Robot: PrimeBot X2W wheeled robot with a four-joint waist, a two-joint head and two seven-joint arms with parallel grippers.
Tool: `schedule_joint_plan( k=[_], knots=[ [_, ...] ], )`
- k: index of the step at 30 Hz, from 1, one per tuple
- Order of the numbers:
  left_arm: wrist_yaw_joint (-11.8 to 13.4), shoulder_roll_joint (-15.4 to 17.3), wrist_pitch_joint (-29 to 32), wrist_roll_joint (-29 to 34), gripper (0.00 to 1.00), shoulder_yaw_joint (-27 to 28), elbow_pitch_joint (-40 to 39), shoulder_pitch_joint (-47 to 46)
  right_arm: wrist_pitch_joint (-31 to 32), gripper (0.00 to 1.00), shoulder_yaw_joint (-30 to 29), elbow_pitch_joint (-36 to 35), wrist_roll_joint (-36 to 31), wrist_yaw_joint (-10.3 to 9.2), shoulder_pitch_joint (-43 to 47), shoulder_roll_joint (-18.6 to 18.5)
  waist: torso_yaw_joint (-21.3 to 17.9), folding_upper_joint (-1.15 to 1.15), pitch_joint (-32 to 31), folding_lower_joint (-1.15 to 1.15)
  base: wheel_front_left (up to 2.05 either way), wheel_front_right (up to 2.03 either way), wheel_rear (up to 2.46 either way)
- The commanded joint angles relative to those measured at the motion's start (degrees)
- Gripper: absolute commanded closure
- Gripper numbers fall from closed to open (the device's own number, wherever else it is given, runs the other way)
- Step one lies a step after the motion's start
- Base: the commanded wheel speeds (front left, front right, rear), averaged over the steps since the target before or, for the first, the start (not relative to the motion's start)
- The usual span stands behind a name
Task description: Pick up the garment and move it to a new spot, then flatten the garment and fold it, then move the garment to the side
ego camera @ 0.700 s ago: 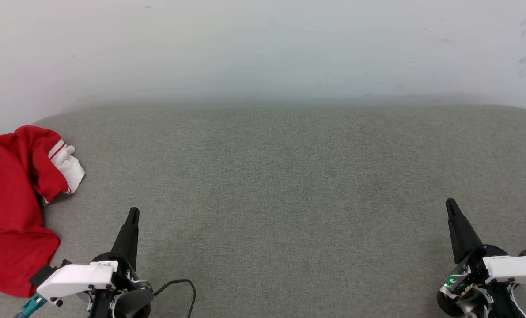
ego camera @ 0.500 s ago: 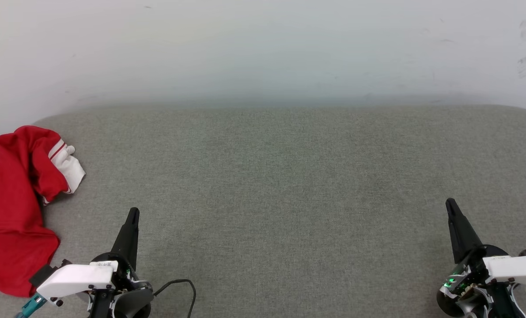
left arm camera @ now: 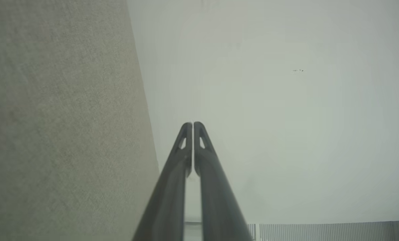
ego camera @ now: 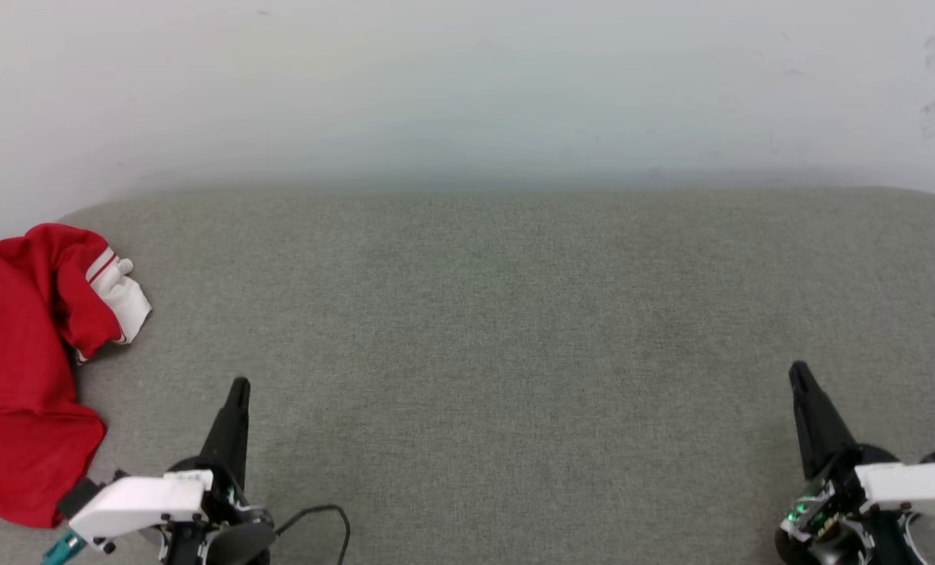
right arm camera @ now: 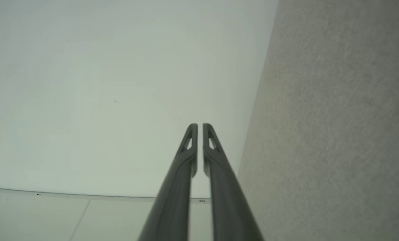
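Nothing here can be read as a word, number or brand. The nearest thing to a label is a small pale sticker [ego camera: 188, 475] with dark print on the wrist housing behind the left gripper [ego camera: 239, 384], at about seven o'clock in the head view, and its marks are too small to make out. The garment [ego camera: 27, 377], crumpled at nine o'clock on the grey cushion [ego camera: 514, 329], turns up only plain red cloth and a white sleeve end with red stripes, with no legible lettering on the folds that face the camera.
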Motion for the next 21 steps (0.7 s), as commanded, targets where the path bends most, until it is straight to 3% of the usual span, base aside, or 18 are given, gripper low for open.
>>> schedule_joint_plan(
  k=[1,13,21],
  knots=[
    [0.00,0.00,-0.01,0.00,0.00,-0.04,0.09,0.05,-0.01,0.00,-0.01,0.03,0.00,0.00,0.06,0.00,0.00,0.00,0.00,0.00,0.00,0.00,0.00],
    [0.00,0.02,-3.48,1.27,0.00,-3.82,-3.26,-0.23,-3.18,0.00,2.08,-3.81,-1.24,0.00,1.03,-0.07,0.01,0.00,0.01,0.00,0.00,0.00,0.00],
    [0.00,0.17,-5.57,6.19,0.00,-5.73,-7.07,-0.40,-5.45,0.00,3.37,-6.55,-4.75,0.00,1.58,-1.17,0.16,0.00,0.04,0.00,0.00,0.00,0.00]
  ],
)
